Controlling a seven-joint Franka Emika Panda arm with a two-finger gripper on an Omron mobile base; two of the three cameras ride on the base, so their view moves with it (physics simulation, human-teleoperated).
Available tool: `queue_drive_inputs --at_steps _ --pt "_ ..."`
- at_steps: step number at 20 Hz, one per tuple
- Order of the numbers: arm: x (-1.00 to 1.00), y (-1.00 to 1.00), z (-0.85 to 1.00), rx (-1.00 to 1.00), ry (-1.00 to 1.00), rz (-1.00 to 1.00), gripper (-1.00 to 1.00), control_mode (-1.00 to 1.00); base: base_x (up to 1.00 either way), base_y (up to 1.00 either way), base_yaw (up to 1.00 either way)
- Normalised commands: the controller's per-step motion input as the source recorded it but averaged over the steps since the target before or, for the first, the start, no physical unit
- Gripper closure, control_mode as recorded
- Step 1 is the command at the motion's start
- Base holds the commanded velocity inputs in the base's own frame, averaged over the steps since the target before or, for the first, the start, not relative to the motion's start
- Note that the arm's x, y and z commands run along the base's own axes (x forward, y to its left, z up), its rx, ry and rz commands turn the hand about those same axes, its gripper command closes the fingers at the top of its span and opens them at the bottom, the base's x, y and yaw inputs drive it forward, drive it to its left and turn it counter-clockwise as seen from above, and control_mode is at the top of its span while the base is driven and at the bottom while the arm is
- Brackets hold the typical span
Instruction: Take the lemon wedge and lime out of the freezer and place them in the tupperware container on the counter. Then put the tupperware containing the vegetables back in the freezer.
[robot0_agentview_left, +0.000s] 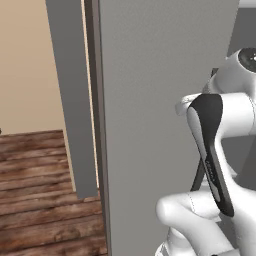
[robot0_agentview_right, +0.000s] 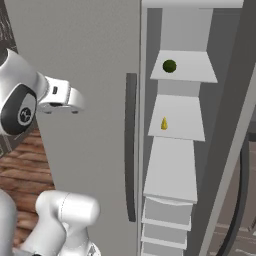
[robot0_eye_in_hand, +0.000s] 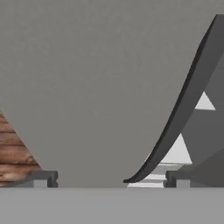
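The freezer (robot0_agentview_right: 90, 100) stands with its door swung open; in the right base view the grey door panel covers the left and centre of the frame, and the long dark handle (robot0_agentview_right: 131, 145) runs down its right edge, just left of the opened interior. Inside, pale shelves (robot0_agentview_right: 172, 170) step down the centre-right of that frame, with white drawers (robot0_agentview_right: 167, 212) stacked below them at the bottom; the lime (robot0_agentview_right: 169, 66) sits on the top shelf, near the upper centre-right; the lemon wedge (robot0_agentview_right: 164, 123) stands on the shelf below it, almost straight under the lime and well apart from it; the third shelf down is bare.

In the hand view the gripper (robot0_eye_in_hand: 109, 179) has its two tips far apart at the bottom edge, one at lower left and one at lower right, with nothing between them; the jaws are wide and hold nothing. The door panel spreads across the upper and middle part of that view; the handle (robot0_eye_in_hand: 183, 105) curves from the upper right down to the bottom centre, ending between the tips; to its right, slivers of white shelf show.

In the left base view the door (robot0_agentview_left: 155, 100) fills the centre; wooden floor (robot0_agentview_left: 40, 200) lies at lower left, and a tan wall (robot0_agentview_left: 27, 60) at upper left.
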Motion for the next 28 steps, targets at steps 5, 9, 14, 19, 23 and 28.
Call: queue_drive_inputs --at_steps 5,9,14,19,23,28 --pt "-0.13 -0.04 -0.04 0.0 0.0 0.0 -1.0 1.0 -0.24 -0.1 0.0" --pt "0.0 0.0 0.0 0.0 0.0 0.0 -1.0 1.0 -0.09 -0.16 0.0" --pt "0.0 0.0 0.0 0.0 0.0 0.0 -1.0 1.0 -0.22 -0.38 -0.08" --pt "0.0 0.0 0.0 0.0 0.0 0.0 -1.0 1.0 0.09 -0.66 -0.02" --pt "0.0 0.0 0.0 0.0 0.0 0.0 -1.0 1.0 0.23 -0.68 0.0" --pt "0.0 0.0 0.0 0.0 0.0 0.0 -1.0 1.0 0.67 -0.23 -0.01"
